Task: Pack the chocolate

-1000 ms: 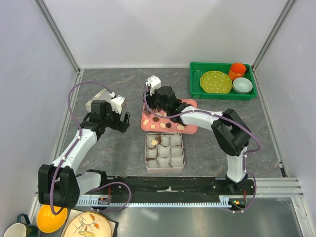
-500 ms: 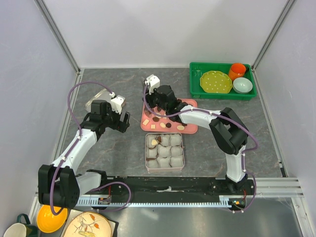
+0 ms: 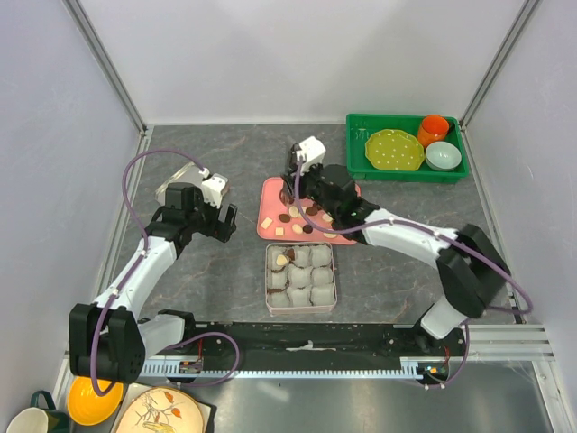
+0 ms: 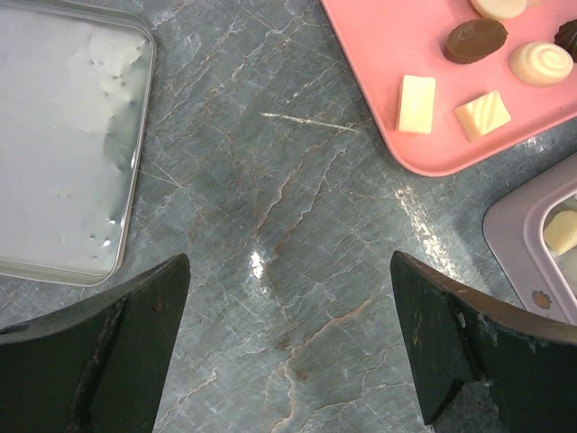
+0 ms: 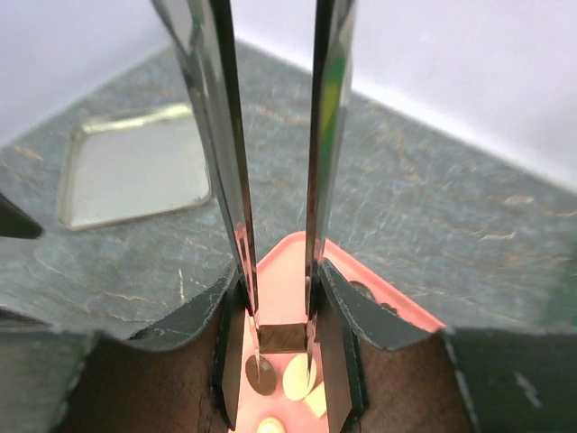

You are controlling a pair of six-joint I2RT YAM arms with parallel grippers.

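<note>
Grey marble table bears a pink tray, over which the right gripper pinches a dark square chocolate while the left gripper gapes empty.

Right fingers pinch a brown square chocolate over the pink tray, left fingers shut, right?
No: the left wrist view shows the left fingers wide open, not shut. The brown square chocolate between the right fingers, over the pink tray, is correct.

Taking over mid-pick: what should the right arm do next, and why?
Probably carry its piece over to the tin: the right gripper appears to pinch a square dark chocolate over the pink tray, and most paper cups look empty.
</note>
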